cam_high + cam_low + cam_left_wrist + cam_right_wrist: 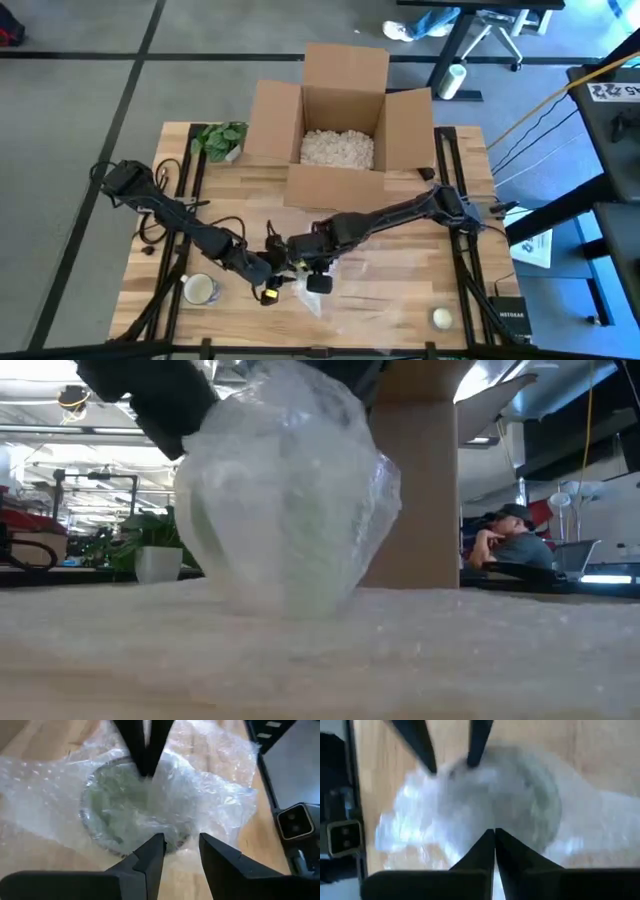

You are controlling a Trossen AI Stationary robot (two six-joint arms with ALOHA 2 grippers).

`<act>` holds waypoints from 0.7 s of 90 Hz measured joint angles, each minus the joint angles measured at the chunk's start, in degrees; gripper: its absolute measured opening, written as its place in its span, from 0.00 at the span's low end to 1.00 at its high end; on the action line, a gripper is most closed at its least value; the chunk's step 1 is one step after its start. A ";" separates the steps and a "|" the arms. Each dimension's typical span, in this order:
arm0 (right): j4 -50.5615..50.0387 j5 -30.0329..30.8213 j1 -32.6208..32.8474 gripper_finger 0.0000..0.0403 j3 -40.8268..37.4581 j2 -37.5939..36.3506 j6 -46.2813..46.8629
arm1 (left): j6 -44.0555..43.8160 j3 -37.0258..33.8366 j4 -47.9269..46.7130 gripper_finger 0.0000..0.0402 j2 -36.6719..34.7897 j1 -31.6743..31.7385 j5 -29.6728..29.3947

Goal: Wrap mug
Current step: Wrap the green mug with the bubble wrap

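A pale green mug (125,812) stands on the wooden table (400,270), covered by clear bubble wrap (210,795) that also spreads over the table around it. The low view shows the wrapped mug (280,500) upright. My right gripper (494,837) is shut over the mug's rim and shows again in the left wrist view (146,770). My left gripper (180,845) is open at the opposite side of the mug, its fingers just over the wrap; whether they touch it I cannot tell. My right gripper pinches the bubble wrap (150,779) between its two fingertips, where the wrap lies over the mug's rim. The fingers slant down from above. The wrap is bunched loosely over the mug, which stands on the table.
A second pale mug (200,290) stands unwrapped near the front left. An open cardboard box (338,130) with packing filler is at the back, a small plant (222,140) to its left. A small round object (441,318) lies at the front right.
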 joint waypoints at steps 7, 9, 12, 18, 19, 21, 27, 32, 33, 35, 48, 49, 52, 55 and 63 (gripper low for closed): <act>-0.26 2.09 0.46 0.00 1.91 0.00 -0.95 | -0.15 -0.06 -0.40 0.28 -0.81 -1.04 0.29; -0.38 2.71 0.67 0.00 2.67 0.00 -1.01 | -0.11 -0.12 -0.55 0.28 -1.18 -1.32 0.66; -0.88 3.80 0.86 0.00 3.88 0.00 -1.10 | 0.08 -0.24 -0.97 0.28 -1.77 -1.78 0.77; -3.11 7.19 1.40 0.00 6.20 0.00 -1.14 | 0.47 -0.33 -0.95 0.28 -3.47 -2.61 0.71; -3.39 7.74 1.42 0.00 6.53 0.00 -1.14 | 0.51 -0.33 -0.84 0.28 -3.76 -2.72 0.68; -3.73 8.71 1.41 0.00 7.04 0.00 -1.14 | 0.65 -0.32 -0.71 0.28 -4.44 -2.83 0.46; -4.03 11.19 1.40 0.00 7.48 -0.14 -1.14 | 1.81 -0.31 -0.41 0.28 -6.08 -3.25 -0.07; -4.47 12.04 1.38 0.00 7.45 -0.15 -1.06 | 2.82 -0.26 0.00 0.28 -7.19 -3.52 -0.33; -4.59 12.12 1.38 0.00 7.44 -0.15 -1.04 | 2.91 -0.26 -0.02 0.28 -7.39 -3.54 -0.41; -4.99 12.47 1.35 0.00 7.41 -0.12 -0.97 | 3.22 -0.26 -0.10 0.28 -7.77 -3.63 -0.56; -8.38 17.91 1.34 0.00 6.15 -0.28 1.45 | 4.92 -0.26 -0.04 0.28 -9.01 -3.55 -2.43; -8.76 18.45 1.33 0.00 5.92 -0.28 1.84 | 5.04 -0.26 0.00 0.28 -9.01 -3.47 -2.47; -10.37 20.03 1.31 0.00 5.37 -0.25 2.63 | 5.50 -0.26 0.05 0.28 -9.01 -3.36 -2.59; -12.02 21.38 1.31 0.00 4.96 -0.14 3.68 | 5.72 -0.26 -0.03 0.28 -9.01 -3.29 -2.66; -14.58 23.57 1.29 0.00 3.57 -0.16 5.64 | 6.07 -0.26 -0.08 0.28 -9.01 -2.49 -2.67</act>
